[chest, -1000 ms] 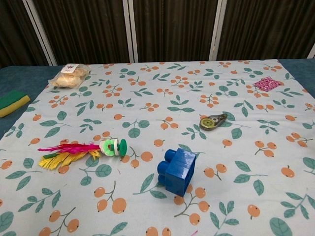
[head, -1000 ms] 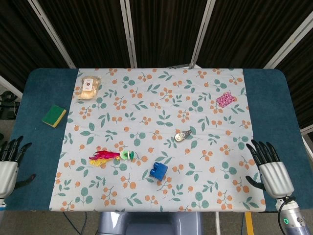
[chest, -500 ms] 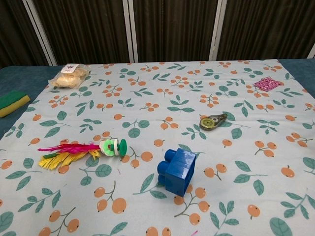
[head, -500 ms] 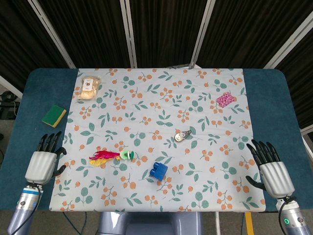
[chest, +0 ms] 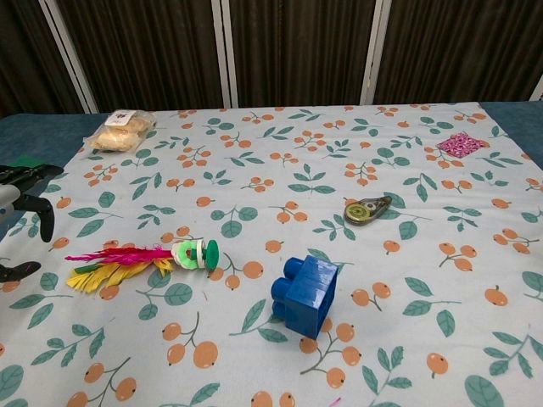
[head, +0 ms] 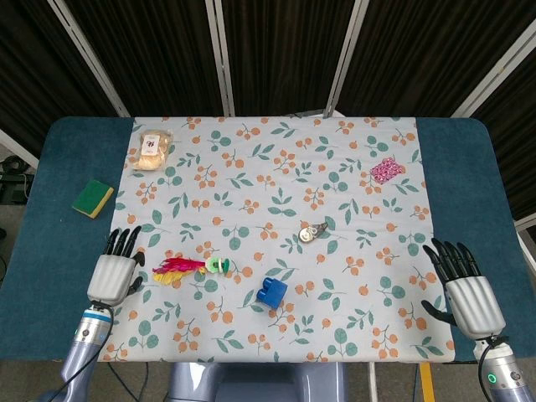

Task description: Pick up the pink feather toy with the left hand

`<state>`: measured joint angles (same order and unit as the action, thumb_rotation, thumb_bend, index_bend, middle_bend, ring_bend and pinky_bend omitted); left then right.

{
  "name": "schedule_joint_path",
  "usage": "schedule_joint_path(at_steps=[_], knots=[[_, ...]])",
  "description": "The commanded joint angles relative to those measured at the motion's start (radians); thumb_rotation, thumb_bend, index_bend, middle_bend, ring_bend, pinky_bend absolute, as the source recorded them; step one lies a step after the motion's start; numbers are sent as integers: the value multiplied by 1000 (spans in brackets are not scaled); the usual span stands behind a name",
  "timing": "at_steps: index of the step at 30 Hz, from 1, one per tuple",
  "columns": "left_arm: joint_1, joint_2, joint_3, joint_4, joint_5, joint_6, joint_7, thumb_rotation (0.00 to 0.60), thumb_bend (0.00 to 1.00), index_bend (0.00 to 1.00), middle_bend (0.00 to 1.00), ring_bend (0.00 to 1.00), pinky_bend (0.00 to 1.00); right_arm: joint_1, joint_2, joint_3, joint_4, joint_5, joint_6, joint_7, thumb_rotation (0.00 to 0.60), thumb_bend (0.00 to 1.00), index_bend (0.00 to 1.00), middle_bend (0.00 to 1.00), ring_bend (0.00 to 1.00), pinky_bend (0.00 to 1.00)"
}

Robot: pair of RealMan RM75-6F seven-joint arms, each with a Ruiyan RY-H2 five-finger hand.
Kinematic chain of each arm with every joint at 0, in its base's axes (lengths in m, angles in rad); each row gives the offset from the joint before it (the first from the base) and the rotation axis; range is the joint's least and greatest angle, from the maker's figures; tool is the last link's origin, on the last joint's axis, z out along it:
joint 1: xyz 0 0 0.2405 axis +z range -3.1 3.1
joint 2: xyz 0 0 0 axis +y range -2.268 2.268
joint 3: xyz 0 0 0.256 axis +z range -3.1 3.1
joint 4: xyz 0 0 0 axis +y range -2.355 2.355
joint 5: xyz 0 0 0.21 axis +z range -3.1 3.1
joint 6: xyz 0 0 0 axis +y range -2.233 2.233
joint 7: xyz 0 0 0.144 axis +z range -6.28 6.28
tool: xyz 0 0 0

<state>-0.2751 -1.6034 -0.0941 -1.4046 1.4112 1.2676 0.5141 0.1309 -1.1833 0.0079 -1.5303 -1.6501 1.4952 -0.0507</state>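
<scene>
The pink feather toy (head: 177, 268) (chest: 127, 261) lies flat on the floral cloth, pink and yellow feathers pointing left and a green and white disc end to the right. My left hand (head: 112, 269) (chest: 19, 212) hovers just left of the feathers, fingers spread, holding nothing and not touching the toy. My right hand (head: 466, 288) stays open at the cloth's near right corner, far from the toy.
A blue brick (head: 271, 291) sits right of the toy near the front. A correction tape dispenser (head: 311, 233) lies mid-cloth, a pink scrubber (head: 384, 171) far right, a bagged bun (head: 151, 152) far left, and a green-yellow sponge (head: 92, 198) on the blue table.
My left hand has swung in from the table's left edge toward the toy and now shows at the chest view's left edge. The right hand and all objects stayed put.
</scene>
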Motion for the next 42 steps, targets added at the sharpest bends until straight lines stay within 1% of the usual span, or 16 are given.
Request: schedule_joint_path(at_steps=[1,11,18,28,35,42], knots=[[-13,-23,-9,15,-18,-10,5,600,324,510,0,0,0,0,0,0,-1,1,0,1,600,87,0,0,0,0],[-31,-60,-4,45,-46,-18,26,600,325,516,0,0,0,0,1,1,-1,1,0,6,600,87,1,0,0,0],[-44,-89,-2,70,-51,-17,25,600,334,540,0,0,0,0,1,1,-2,1,1,9,600,87,0,0,0,0],[-55,-113,5,87,-47,-11,24,600,398,554,0,0,0,0,2,2,-3,3,-1,13,600,87,0,0,0,0],[-60,-118,7,92,-54,-10,26,600,422,569,0,0,0,-1,2,2,-3,4,0,15,600,86,0,0,0,0],[-60,-107,7,80,-54,1,18,600,509,576,0,0,0,-1,2,3,-3,5,2,15,600,87,0,0,0,0]])
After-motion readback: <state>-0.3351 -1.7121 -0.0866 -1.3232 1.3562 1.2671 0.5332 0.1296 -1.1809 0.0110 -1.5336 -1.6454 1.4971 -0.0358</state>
